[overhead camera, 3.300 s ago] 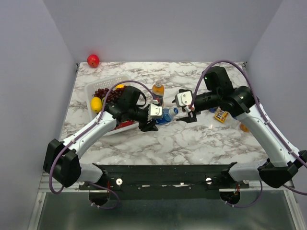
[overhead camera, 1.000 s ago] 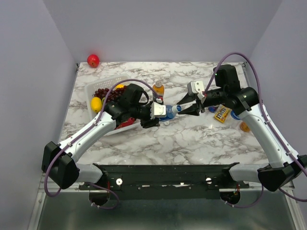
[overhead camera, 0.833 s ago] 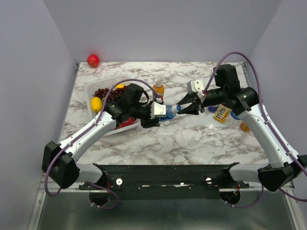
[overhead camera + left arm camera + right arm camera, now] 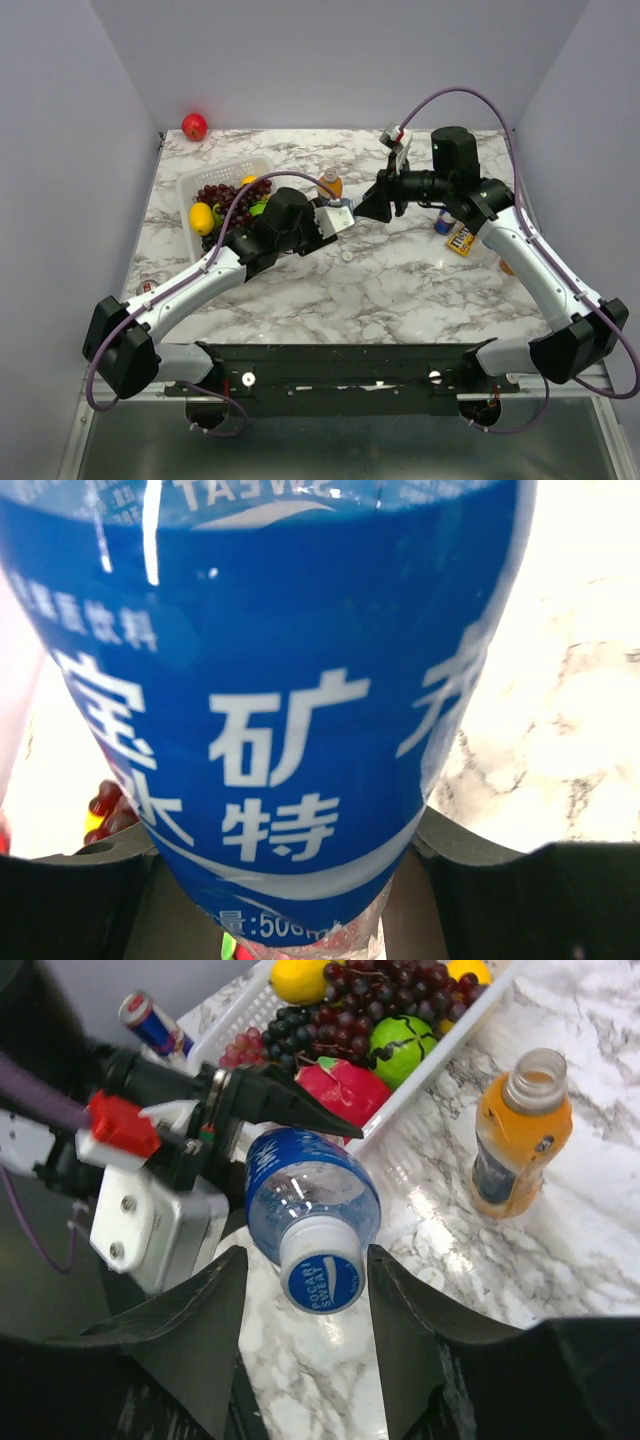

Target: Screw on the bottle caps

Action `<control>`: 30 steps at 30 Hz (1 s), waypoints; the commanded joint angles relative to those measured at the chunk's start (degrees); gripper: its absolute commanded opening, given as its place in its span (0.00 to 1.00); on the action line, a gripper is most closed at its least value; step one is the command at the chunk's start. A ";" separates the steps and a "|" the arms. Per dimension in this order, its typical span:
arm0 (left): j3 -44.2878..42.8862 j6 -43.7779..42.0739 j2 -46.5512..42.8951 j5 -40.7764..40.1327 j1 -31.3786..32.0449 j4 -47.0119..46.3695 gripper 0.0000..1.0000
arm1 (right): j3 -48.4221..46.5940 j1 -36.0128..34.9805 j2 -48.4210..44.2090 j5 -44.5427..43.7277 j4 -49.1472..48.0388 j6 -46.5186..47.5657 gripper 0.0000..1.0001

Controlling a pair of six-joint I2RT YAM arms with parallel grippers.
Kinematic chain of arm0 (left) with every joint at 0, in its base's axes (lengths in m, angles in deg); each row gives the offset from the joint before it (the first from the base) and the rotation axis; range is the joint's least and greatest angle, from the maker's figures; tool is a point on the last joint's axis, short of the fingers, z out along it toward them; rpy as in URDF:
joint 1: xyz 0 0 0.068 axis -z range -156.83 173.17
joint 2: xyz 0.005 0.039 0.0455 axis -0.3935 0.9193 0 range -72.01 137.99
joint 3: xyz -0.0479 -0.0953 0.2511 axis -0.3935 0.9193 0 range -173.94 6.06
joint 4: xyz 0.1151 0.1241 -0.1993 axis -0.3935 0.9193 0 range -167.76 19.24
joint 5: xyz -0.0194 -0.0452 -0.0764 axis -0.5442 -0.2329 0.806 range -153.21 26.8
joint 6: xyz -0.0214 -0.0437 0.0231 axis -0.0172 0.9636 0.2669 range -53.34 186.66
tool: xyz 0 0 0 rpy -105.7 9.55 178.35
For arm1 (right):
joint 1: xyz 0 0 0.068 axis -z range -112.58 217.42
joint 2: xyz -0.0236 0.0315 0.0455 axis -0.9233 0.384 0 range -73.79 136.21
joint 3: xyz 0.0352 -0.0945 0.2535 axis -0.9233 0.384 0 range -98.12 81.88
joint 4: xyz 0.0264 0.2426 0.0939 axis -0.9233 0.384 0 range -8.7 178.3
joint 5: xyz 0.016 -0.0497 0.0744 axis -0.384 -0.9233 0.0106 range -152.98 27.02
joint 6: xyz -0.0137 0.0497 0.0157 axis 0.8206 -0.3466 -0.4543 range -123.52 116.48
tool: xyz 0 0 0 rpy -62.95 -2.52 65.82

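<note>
Between pale walls (image 4: 350, 60), marbled tabletop (image 4: 400, 290).

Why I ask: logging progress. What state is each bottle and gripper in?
Blue-label bottle: blue cap on, held tilted.
Orange bottle: upright on the table, no cap.
Left gripper: shut on the blue-label bottle.
Right gripper: open, fingers either side of the blue cap.

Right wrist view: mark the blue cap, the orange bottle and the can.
blue cap (image 4: 322, 1282), right wrist view, flat printed top.
orange bottle (image 4: 515, 1150), right wrist view, middle of body.
can (image 4: 150, 1022), right wrist view, its side.
</note>
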 commanded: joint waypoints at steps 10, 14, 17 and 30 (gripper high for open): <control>1.73 12.95 -3.10 37.33 -7.30 -7.39 0.00 | 8.44 -0.33 -8.65 13.94 -17.45 4.14 0.68; 1.20 13.22 -2.74 38.12 -7.30 -8.10 0.00 | 8.53 -0.33 -7.42 13.85 -21.93 1.58 0.68; 1.02 13.22 -2.57 38.22 -7.30 -8.36 0.00 | 8.53 -0.33 -6.37 13.94 -23.86 -0.44 0.66; 2.78 16.02 -2.30 32.78 -7.30 -10.47 0.84 | 7.13 -0.24 -4.96 6.83 -22.05 -1.34 0.18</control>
